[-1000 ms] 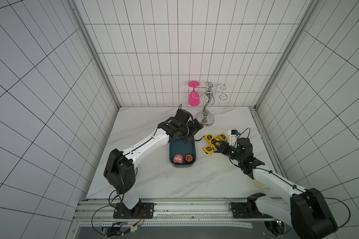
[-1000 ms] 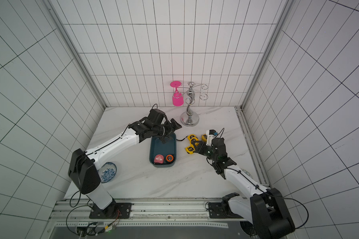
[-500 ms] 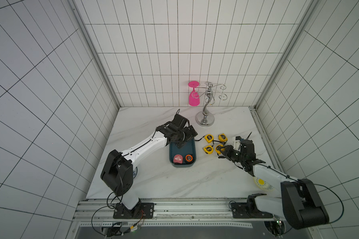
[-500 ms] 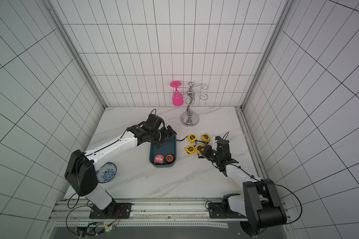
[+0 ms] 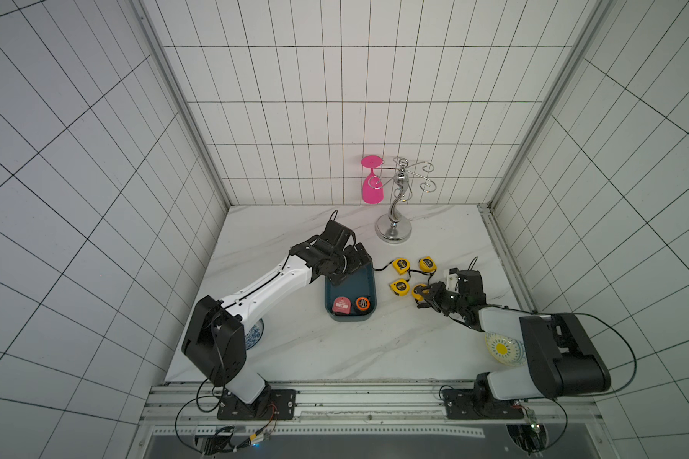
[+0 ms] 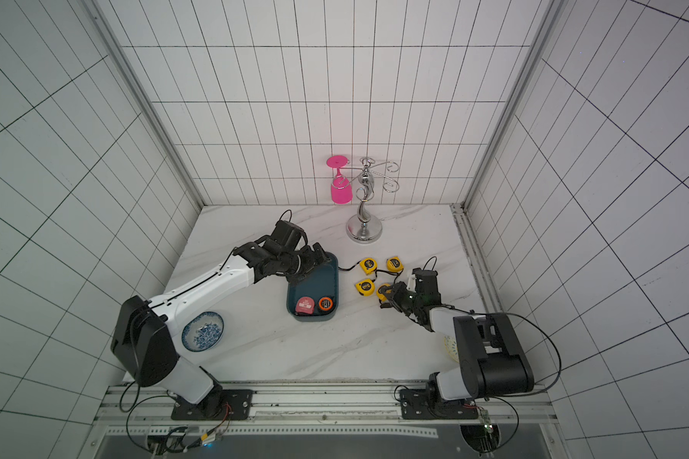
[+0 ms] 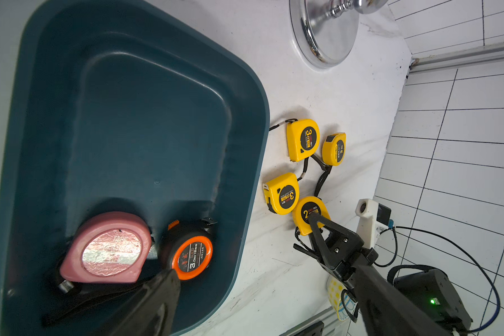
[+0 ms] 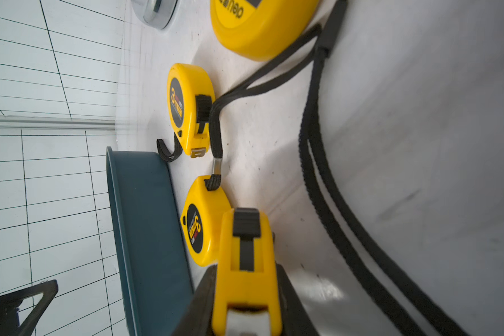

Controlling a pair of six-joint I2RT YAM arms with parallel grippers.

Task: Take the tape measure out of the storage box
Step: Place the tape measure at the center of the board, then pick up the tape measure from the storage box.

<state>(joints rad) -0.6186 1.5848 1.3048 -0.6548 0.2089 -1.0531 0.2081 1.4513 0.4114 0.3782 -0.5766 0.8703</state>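
Note:
The dark teal storage box (image 5: pixel 351 286) (image 6: pixel 315 278) (image 7: pixel 146 131) lies mid-table. At its near end sit a pink tape measure (image 5: pixel 341 305) (image 7: pixel 108 250) and an orange-and-black tape measure (image 5: pixel 362 304) (image 7: pixel 191 256). My left gripper (image 5: pixel 351 267) (image 6: pixel 315 259) hangs open over the box's far end, holding nothing; one finger (image 7: pixel 157 299) points toward the orange one. Right of the box, my right gripper (image 5: pixel 424 297) (image 8: pixel 246 270) is shut on a yellow tape measure (image 5: pixel 419 291) (image 8: pixel 246 261), low by the tabletop.
Three more yellow tape measures (image 5: pixel 401 264) (image 5: pixel 426 263) (image 5: pixel 399 286) with black straps lie right of the box. A silver stand (image 5: pixel 393 230) holding a pink glass (image 5: pixel 372 190) is at the back. A blue bowl (image 6: pixel 202 332) and a yellow bowl (image 5: pixel 502 349) sit near the arm bases.
My right gripper, shut on the yellow tape measure throughout, has sunk and drawn slightly toward the table's front. The open left gripper has come down closer over the box's far end.

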